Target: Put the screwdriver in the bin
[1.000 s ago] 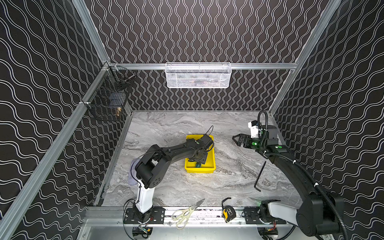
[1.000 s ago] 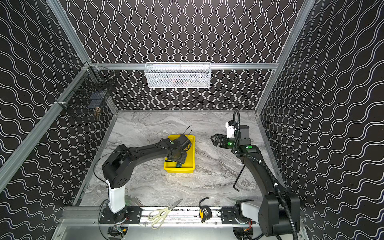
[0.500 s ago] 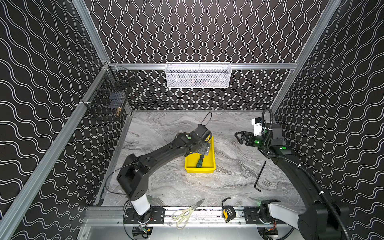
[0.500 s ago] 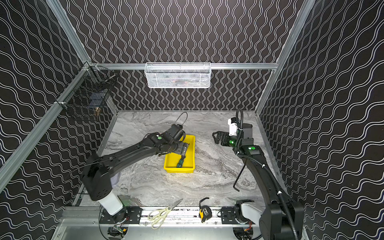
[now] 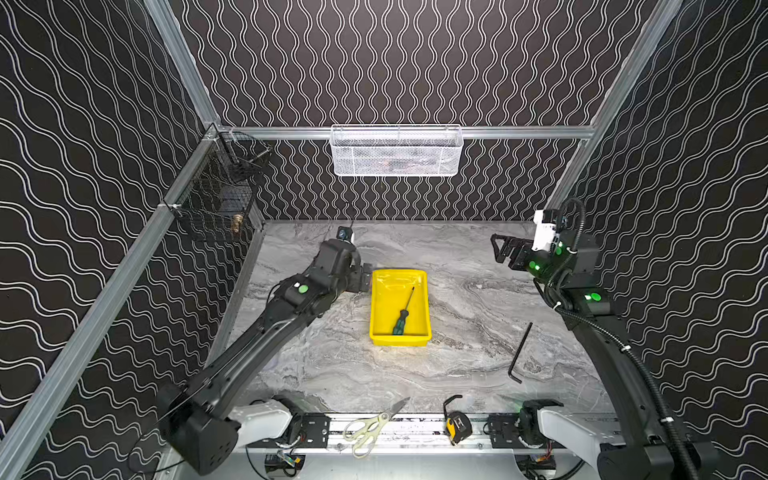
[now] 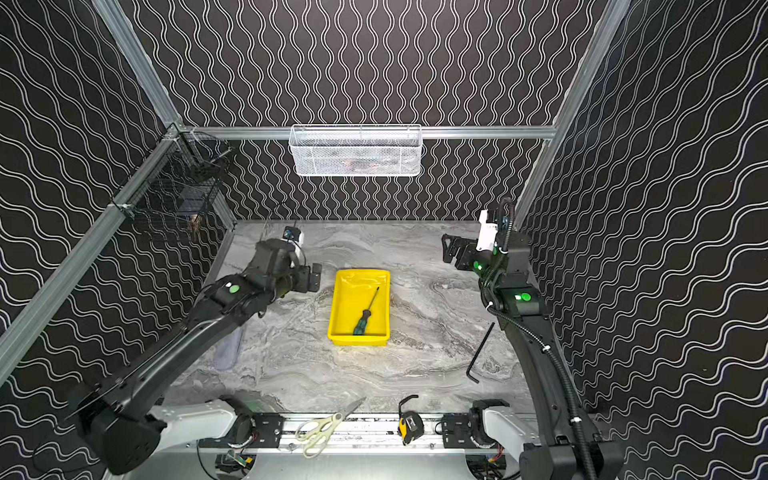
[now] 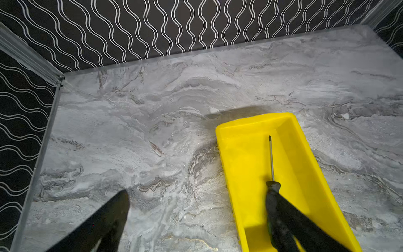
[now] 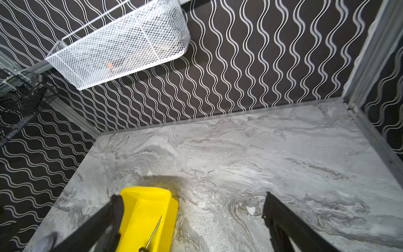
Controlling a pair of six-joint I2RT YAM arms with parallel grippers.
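Screwdriver in the yellow bin — both claws let go.

On the left, the left claw [image 5: 365, 279] hangs just beside the bin [image 5: 400, 341], its fingers [image 7: 117, 207] spread wide and holding nothing. The screwdriver [image 5: 402, 316] lies flat in the bin, all of it inside the rim. Its green handle is at the near end and its thin tip points to the back wall. In front, on the rail, lie scissors [image 5: 374, 424] and a tape measure [image 5: 456, 424]. Right of the bin, a black hex key [image 5: 519, 353] lies on the grey table [image 5: 457, 257]. Far right, the right claw [image 5: 500, 249] is up in the air, well apart from the bin — fingers [image 8: 281, 218] wide, holding nothing.
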